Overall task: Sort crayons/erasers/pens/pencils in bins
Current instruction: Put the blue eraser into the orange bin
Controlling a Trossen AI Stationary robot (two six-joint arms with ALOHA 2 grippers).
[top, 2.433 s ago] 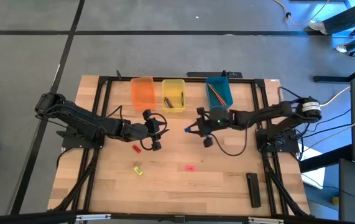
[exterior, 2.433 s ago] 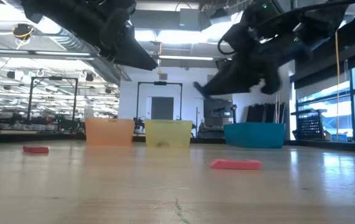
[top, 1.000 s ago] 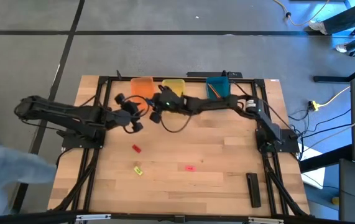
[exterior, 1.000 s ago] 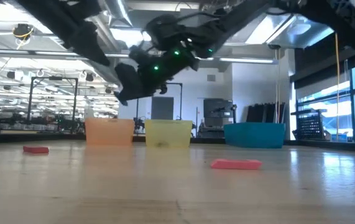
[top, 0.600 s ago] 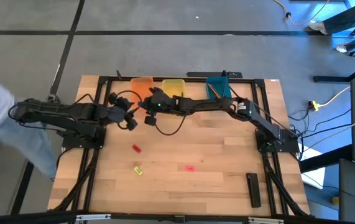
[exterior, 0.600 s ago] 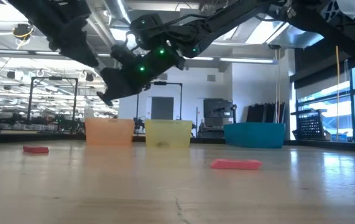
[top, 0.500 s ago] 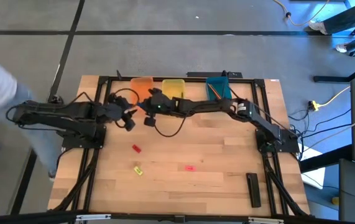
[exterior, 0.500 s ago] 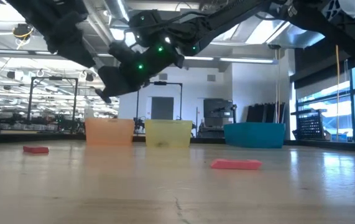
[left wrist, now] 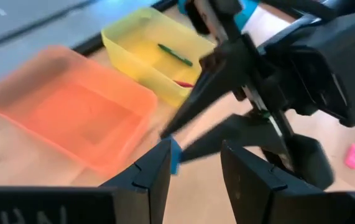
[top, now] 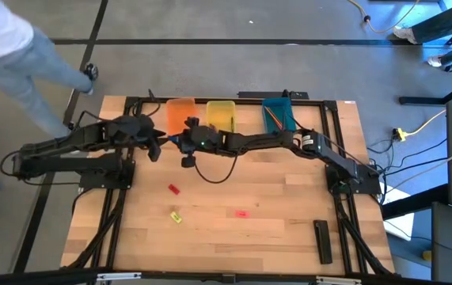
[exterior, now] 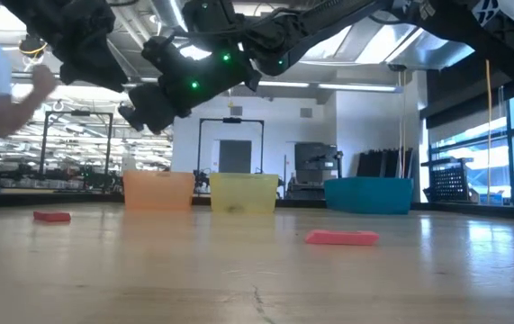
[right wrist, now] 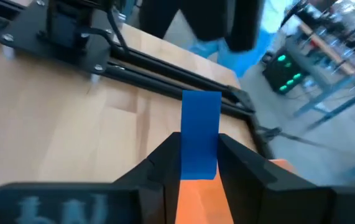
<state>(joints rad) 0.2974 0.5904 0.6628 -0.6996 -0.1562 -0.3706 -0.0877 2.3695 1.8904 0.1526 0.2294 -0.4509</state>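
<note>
The person (top: 8, 47) is cut off by the high view's edge, and the left claw's (left wrist: 193, 165) opening is unclear.

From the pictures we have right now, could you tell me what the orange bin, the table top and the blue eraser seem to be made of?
The orange bin looks like thin translucent plastic: the table shows through its walls. The table top looks like pale wood with a smooth finish, in jointed strips with visible grain. The blue eraser, clamped in the right gripper, looks like matte rubber or vinyl; that is less certain.

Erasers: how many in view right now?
4. Blue eraser held in the right gripper near the orange bin; red eraser, yellow eraser and pink eraser loose on the table. Bins may hide more.
</note>
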